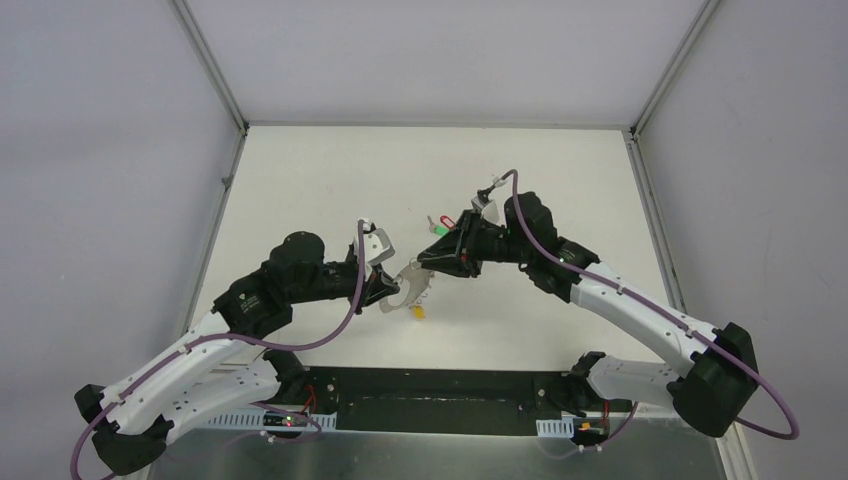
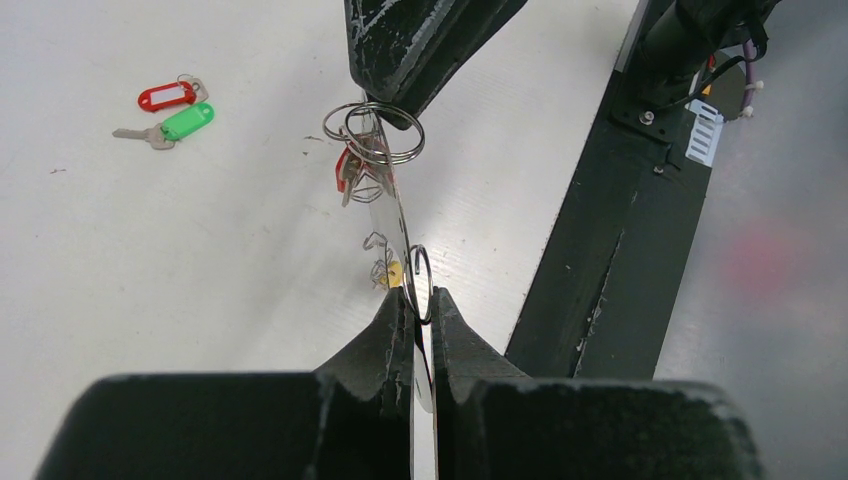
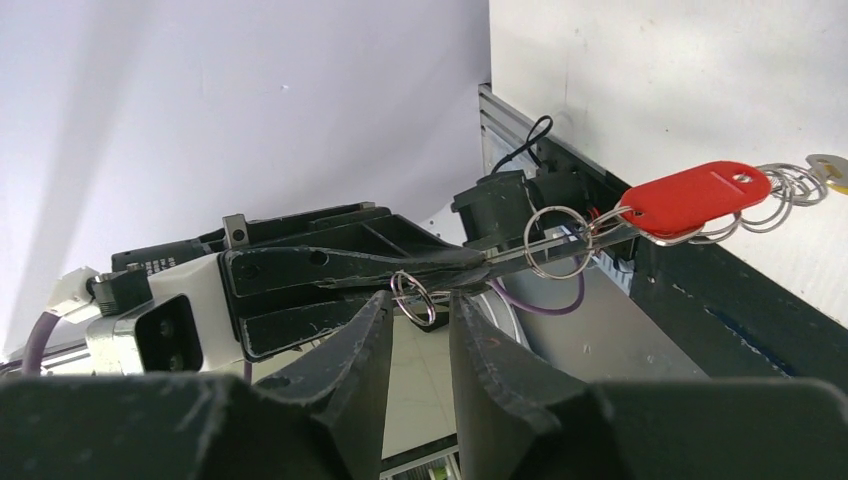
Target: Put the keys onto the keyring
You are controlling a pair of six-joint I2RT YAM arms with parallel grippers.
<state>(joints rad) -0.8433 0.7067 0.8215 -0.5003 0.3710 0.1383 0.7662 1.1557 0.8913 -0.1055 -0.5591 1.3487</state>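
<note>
Just holding the keyring [image 2: 397, 215] steady in the clamped left gripper [image 2: 420, 300], closing the slightly open right gripper [image 3: 420, 300] squarely on that red-tagged key [image 3: 700, 198] loop.

Red tag [image 2: 167, 96], green tag [image 2: 187, 121], yellow tag [image 2: 395, 273] — silver keyring [image 2: 399, 225] — plain white table [image 2: 150, 260].

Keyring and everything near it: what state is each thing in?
left gripper, shut on the keyring.
keyring, lifted off the table.
right gripper, fingers slightly apart.
hanging red-tagged key, dangling at the keyring.
yellow-tagged key, below the keyring.
second red-tagged key, lying on the table.
green-tagged key, lying beside it.
</note>
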